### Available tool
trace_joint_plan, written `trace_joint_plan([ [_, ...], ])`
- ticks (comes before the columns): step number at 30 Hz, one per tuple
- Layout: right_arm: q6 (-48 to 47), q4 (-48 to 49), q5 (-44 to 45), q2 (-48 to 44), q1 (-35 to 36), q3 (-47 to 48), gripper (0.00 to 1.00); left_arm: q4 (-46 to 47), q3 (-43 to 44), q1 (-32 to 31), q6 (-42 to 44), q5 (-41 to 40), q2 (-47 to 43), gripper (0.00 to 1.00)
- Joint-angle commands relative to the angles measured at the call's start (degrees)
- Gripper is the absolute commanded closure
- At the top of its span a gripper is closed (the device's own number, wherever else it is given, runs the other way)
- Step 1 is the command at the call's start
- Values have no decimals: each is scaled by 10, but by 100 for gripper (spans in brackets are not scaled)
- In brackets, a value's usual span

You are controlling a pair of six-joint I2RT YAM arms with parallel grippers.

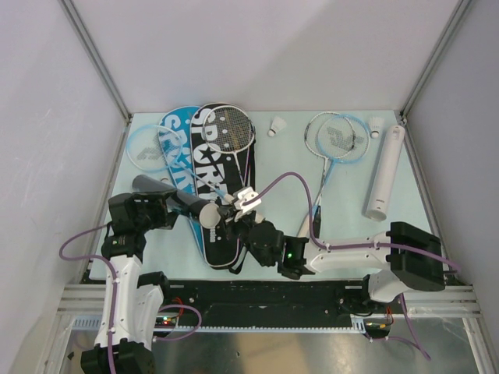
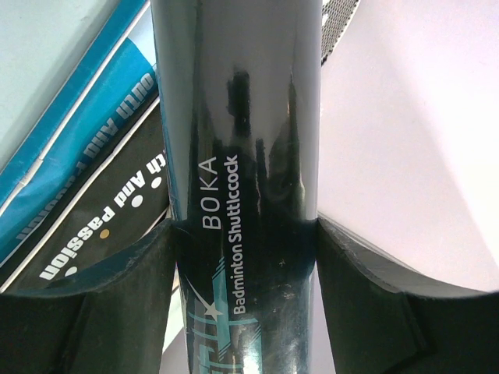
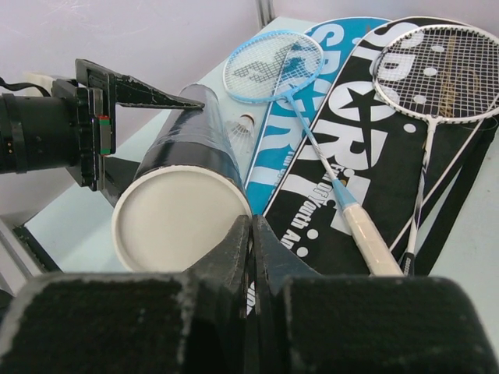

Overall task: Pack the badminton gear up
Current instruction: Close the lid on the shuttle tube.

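Note:
My left gripper (image 1: 173,204) (image 2: 245,227) is shut on the black tube (image 1: 183,201) (image 2: 242,140), held off the table with a finger on each side. The tube's white cap (image 3: 175,218) faces my right gripper (image 1: 228,214) (image 3: 251,222), which is shut with nothing between its fingers. Its tips touch the cap's rim. Under them lies the black "SPORT" cover (image 1: 212,175) (image 3: 374,156) with a white-framed racket (image 1: 231,128) (image 3: 444,70) on it. The blue cover (image 1: 175,144) and a blue racket (image 1: 144,148) (image 3: 273,66) lie alongside. A shuttlecock (image 3: 245,125) sits behind the tube.
Two more rackets lie at the back right, next to the white tube (image 1: 386,173) along the right edge. Two shuttlecocks (image 1: 276,125) (image 1: 376,125) stand near the back wall. Walls close in the table on three sides.

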Motion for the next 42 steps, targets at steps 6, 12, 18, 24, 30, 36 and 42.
trace_joint_plan([
  [6,35,-19,-30,5,4,24,71,23,32,-3,-3,48,-8,79],
  [12,47,-14,-63,13,5,24,60,23,35,-3,-2,50,-7,79],
  [18,61,-9,-103,19,4,24,56,24,43,-3,-1,52,-7,79],
  [24,72,-12,-82,44,6,35,49,23,43,-4,1,56,-10,79],
  [30,65,-30,-62,74,5,58,43,23,47,-4,-2,65,-12,79],
  [36,69,-44,-51,93,4,71,43,15,55,-5,0,66,-15,82],
  [42,94,-92,-32,115,0,93,44,2,62,-4,4,71,-20,85],
])
